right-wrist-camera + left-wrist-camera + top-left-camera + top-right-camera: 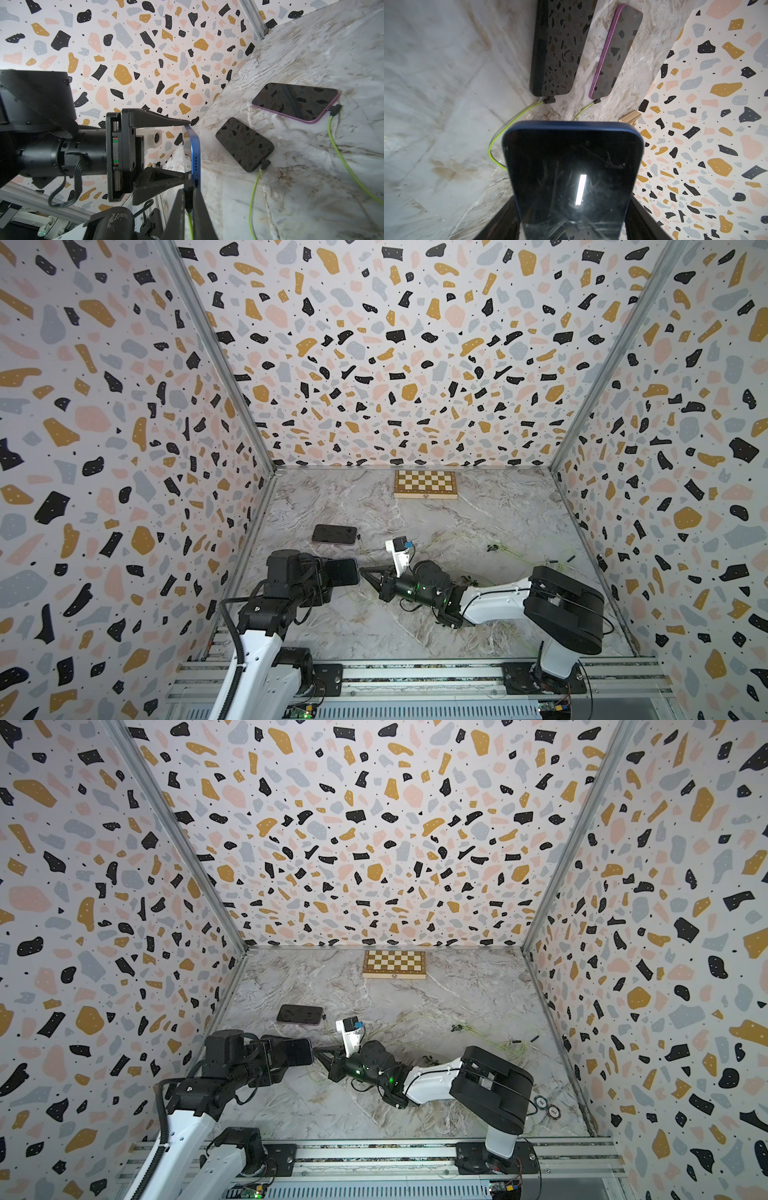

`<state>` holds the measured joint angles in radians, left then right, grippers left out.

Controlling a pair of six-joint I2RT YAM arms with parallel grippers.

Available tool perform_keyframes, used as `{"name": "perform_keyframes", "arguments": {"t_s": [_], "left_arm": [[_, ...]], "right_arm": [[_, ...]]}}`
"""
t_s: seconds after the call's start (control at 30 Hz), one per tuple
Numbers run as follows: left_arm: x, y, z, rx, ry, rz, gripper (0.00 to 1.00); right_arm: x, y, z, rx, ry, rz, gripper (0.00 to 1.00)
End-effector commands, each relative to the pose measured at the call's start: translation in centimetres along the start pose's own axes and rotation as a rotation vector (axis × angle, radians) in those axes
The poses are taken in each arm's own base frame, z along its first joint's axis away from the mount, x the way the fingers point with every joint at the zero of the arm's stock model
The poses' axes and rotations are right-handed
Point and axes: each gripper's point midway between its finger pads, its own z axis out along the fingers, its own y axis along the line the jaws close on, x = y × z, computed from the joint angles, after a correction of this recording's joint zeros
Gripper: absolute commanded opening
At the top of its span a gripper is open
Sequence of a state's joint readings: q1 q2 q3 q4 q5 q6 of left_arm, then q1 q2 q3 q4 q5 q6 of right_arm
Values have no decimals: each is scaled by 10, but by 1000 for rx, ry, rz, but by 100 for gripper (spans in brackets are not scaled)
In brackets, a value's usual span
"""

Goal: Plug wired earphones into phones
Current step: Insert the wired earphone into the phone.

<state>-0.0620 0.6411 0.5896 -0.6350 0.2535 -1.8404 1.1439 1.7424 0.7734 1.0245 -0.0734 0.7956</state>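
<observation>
— What do my jaws hold at this moment?

— Your left gripper (190,149) is clamped on the two long sides of the blue-edged phone (571,176) and holds it above the marble table (311,197), the screen facing the left wrist camera. Your right gripper (189,190) is almost closed. It pinches a black plug (188,199) with a yellow-green cable (190,225).

— And where is this plug?

— Its tip touches the bottom edge of that phone, beside the small holes. I cannot tell if it is inside the port. Further out, the black phone (245,144) and the purple-edged phone (295,101) lie flat on the table, near each other. Each has a yellow-green cable (252,199) plugged in its end. The chessboard box (425,484) is at the far wall.
</observation>
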Motion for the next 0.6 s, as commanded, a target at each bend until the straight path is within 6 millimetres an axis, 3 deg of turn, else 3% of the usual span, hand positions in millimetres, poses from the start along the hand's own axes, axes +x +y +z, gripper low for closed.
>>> {"name": "perform_keyframes", "arguments": {"t_s": [0.0,0.57], "left_arm": [[12,-17,-10,56,40,24,58],[11,-15,-11,47,32,23,58]], "right_arm": [[-10,6,3,-1,-27,-24,0],[-10,4,-6,-5,-25,-37,0]]}}
